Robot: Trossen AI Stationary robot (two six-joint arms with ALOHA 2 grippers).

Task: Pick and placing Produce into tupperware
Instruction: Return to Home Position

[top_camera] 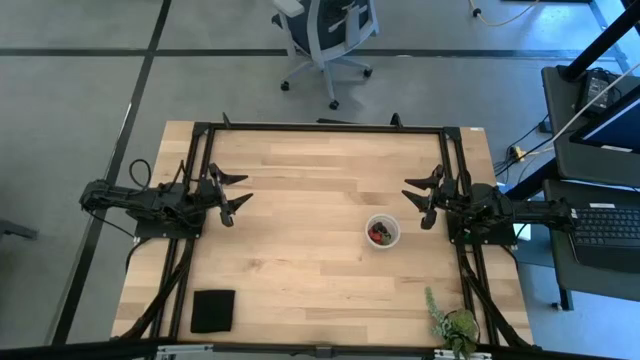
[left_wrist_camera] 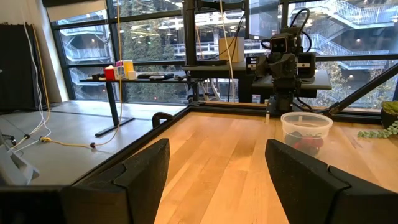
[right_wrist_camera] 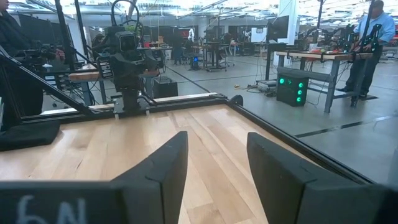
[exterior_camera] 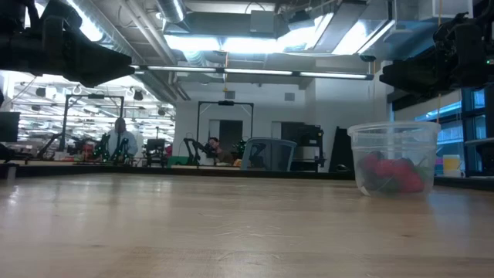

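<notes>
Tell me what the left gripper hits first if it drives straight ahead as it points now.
Nothing nearby: the left gripper points over bare table. The tupperware sits off its line. First contact would probably be the right gripper opposite.

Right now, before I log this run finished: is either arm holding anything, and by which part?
Nothing is held: left gripper and right gripper show open, empty jaws; the produce lies in the tupperware.

Bright ceiling strips point(exterior_camera: 255, 42) glare (low view); near tabletop point(exterior_camera: 231, 251) blurred.
</notes>
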